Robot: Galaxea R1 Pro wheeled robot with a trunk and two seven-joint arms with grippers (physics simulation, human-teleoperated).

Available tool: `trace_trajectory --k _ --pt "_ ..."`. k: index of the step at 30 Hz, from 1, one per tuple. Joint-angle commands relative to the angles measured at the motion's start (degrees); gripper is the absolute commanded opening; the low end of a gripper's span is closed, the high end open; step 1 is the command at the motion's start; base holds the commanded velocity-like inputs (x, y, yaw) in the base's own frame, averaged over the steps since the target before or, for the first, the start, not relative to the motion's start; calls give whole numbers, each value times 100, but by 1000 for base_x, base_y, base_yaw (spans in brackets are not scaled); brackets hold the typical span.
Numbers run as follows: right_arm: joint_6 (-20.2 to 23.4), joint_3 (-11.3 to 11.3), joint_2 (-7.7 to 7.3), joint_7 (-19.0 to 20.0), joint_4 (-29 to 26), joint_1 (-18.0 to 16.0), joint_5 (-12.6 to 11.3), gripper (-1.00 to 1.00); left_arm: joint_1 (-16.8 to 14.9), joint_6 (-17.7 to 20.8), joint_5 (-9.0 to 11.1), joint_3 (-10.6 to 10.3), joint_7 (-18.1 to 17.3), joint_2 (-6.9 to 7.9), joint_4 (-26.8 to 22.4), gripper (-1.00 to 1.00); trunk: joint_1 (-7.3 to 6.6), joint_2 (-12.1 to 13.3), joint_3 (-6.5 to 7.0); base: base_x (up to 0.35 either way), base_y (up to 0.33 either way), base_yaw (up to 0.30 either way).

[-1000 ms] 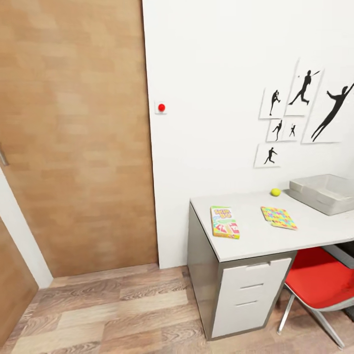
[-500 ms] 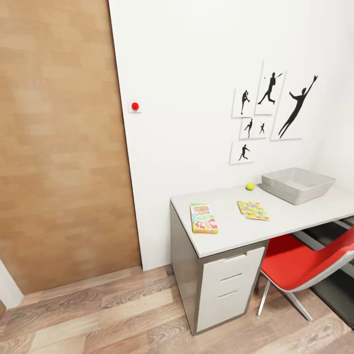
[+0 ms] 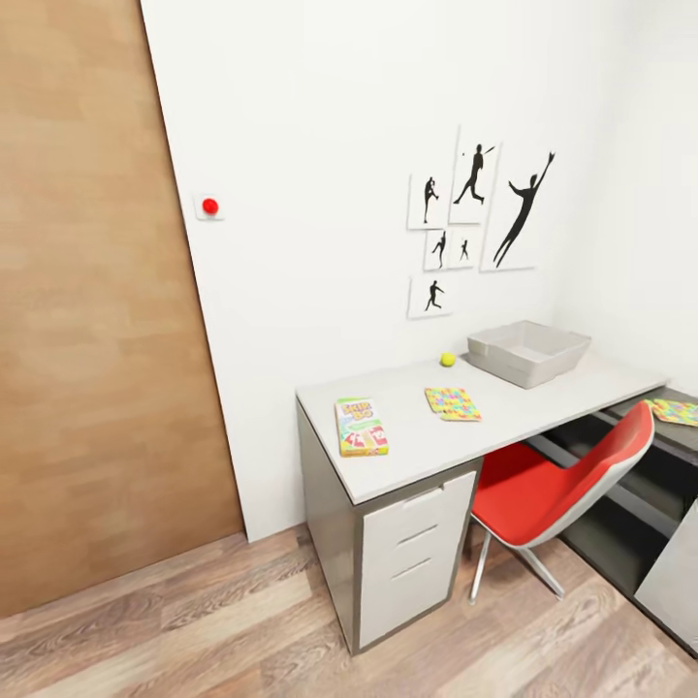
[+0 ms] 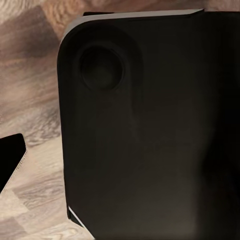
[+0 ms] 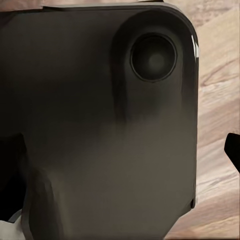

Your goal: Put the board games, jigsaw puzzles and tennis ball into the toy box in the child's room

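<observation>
The table (image 3: 514, 412) stands against the white wall with black sports silhouettes. On its left end lies a green-orange-red board game (image 3: 361, 426). A jigsaw puzzle (image 3: 452, 403) lies flat near the middle. The tennis ball (image 3: 448, 360) rests by the wall, just left of the grey toy box (image 3: 528, 352) at the table's far right. Both wrist views look at a dark panel of my own body (image 4: 145, 130) (image 5: 100, 125) over wood floor. A black tip shows at each picture's edge, and the jaws' state cannot be told.
A red chair (image 3: 557, 485) is tucked under the table beside the white drawer unit (image 3: 412, 553). A lower dark desk (image 3: 669, 441) at the right carries a colourful flat item (image 3: 676, 412). A wooden door (image 3: 97, 320) is at the left, with wood-plank floor (image 3: 194, 620) below.
The whole picture has shifted left as the camera turned right. The table now sits nearer the centre, and the dark side desk has come into view.
</observation>
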Motion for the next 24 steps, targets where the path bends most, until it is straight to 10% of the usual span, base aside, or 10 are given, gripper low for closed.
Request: trace_trajectory --k 1,24 --pt "-23 -1 2 -1 1 0 -48 100 -1 -18 1 -2 0 3 1 100 0 -2 -6 0 0 -275" --pt "-32 -1 -3 -1 1 2 -215 100 -5 -189 -25 -52 0 148 -171 100 0 -2 -59 0 0 -275"
